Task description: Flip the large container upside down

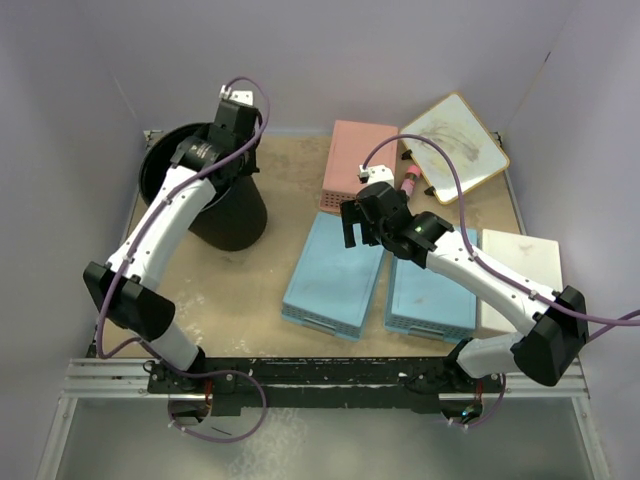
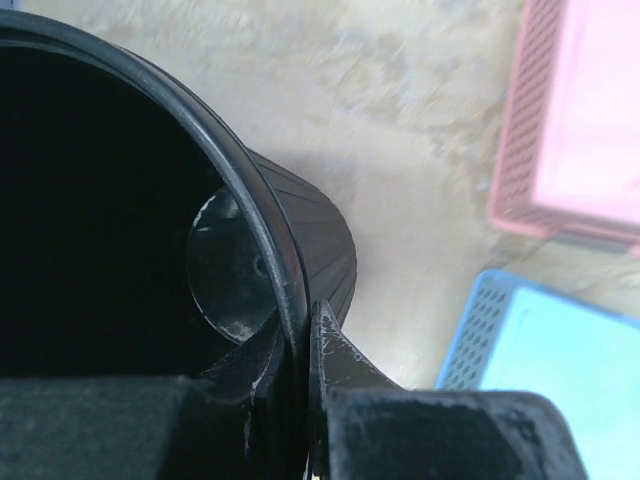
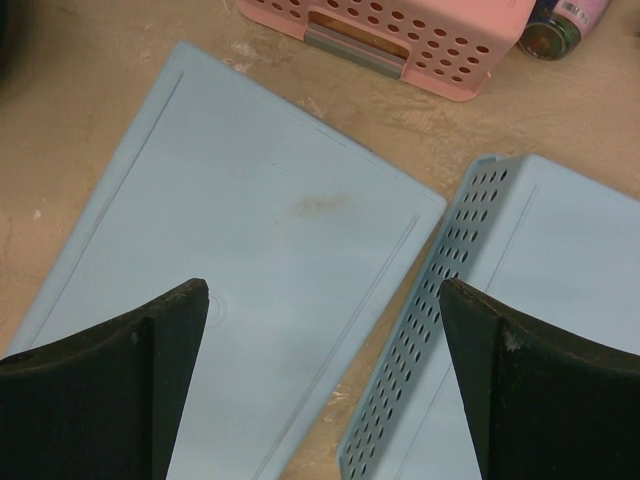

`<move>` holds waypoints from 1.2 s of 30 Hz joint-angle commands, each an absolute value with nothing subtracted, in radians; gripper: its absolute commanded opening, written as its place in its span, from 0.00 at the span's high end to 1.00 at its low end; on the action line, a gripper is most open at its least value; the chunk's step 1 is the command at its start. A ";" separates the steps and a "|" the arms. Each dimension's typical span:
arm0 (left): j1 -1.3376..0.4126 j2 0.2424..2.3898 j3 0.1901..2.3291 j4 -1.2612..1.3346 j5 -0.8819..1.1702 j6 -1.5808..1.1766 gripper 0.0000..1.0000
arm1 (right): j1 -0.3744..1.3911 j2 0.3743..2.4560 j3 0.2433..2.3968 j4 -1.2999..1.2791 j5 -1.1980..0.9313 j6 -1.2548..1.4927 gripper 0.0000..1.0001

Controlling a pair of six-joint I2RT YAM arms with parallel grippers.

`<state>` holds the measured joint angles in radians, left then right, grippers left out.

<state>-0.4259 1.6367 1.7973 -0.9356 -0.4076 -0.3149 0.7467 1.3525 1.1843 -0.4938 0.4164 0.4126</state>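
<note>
The big black bucket [image 1: 215, 200] stands at the far left of the table [image 1: 250, 290], with its open mouth facing up. It is hard to tell if it leans a bit. It is the tallest thing there.

The left hand [image 1: 238, 158] is at the right side of the bucket's top edge. In the left wrist view, the left hand [image 2: 300, 335] pinches the thin rim of the bucket [image 2: 250, 190]. One finger [image 2: 250, 375] is inside the bucket. The other finger [image 2: 335, 355] is outside, against the ribbed wall. The hand is clamped tight on the rim.

The right hand [image 1: 362, 235] hangs over the middle of the table, well apart from the bucket. Its two fingers are spread wide and hold nothing. In the right wrist view, the right hand [image 3: 322, 295] is above two blue baskets that lie side by side with a small gap between them. The left blue basket [image 3: 250, 220] and the right blue basket [image 3: 560, 260] both lie flat side up. The right one shows a side full of little holes.

A pink basket [image 1: 360, 160] lies just behind the blue ones. A small pink and purple tube [image 3: 555, 25] lies just beside the pink basket. A white basket [image 1: 520, 265] lies at the right edge. A white board [image 1: 455, 145] with a wooden rim lies in the far right corner.
</note>
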 commanded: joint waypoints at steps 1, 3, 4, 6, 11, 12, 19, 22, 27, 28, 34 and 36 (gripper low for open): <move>-0.423 1.487 1.794 -0.617 -0.395 -0.385 1.00 | 0.747 1.346 1.195 -0.474 0.411 0.426 0.00; -0.420 1.421 1.693 -0.463 -0.368 -0.442 1.00 | 0.747 1.341 1.194 -0.477 0.416 0.426 0.00; -0.421 1.385 1.636 -0.389 -0.358 -0.492 1.00 | 0.746 1.337 1.192 -0.478 0.419 0.426 0.00; -0.419 1.313 1.480 -0.195 -0.315 -0.520 1.00 | 0.747 1.333 1.192 -0.485 0.425 0.428 0.00; -0.415 1.191 1.227 0.045 -0.356 -0.604 1.00 | 0.747 1.327 1.175 -0.488 0.419 0.432 0.00; -0.409 1.173 1.193 0.066 -0.375 -0.625 1.00 | 0.747 1.329 1.175 -0.489 0.415 0.433 0.00; -0.302 1.074 0.944 0.265 -0.292 -0.772 1.00 | 0.747 1.343 1.171 -0.479 0.403 0.424 0.00; -0.253 1.040 0.820 0.349 -0.278 -0.832 1.00 | 0.746 1.342 1.167 -0.477 0.395 0.427 0.00; -0.153 1.016 0.607 0.516 -0.202 -1.040 1.00 | 0.746 1.344 1.167 -0.482 0.377 0.413 0.00; -0.146 1.021 0.588 0.509 -0.191 -1.068 1.00 | 0.747 1.346 1.167 -0.487 0.372 0.410 0.00; -0.144 1.001 0.609 0.265 -0.231 -1.061 0.93 | 0.746 1.350 1.156 -0.470 0.364 0.414 0.00; -0.144 1.004 0.640 0.146 -0.273 -1.046 0.84 | 0.747 1.358 1.155 -0.466 0.359 0.416 0.00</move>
<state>-0.1425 1.0134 0.5922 0.3492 -0.2531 -1.0443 0.7467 1.3529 1.1645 -0.4931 0.3729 0.4152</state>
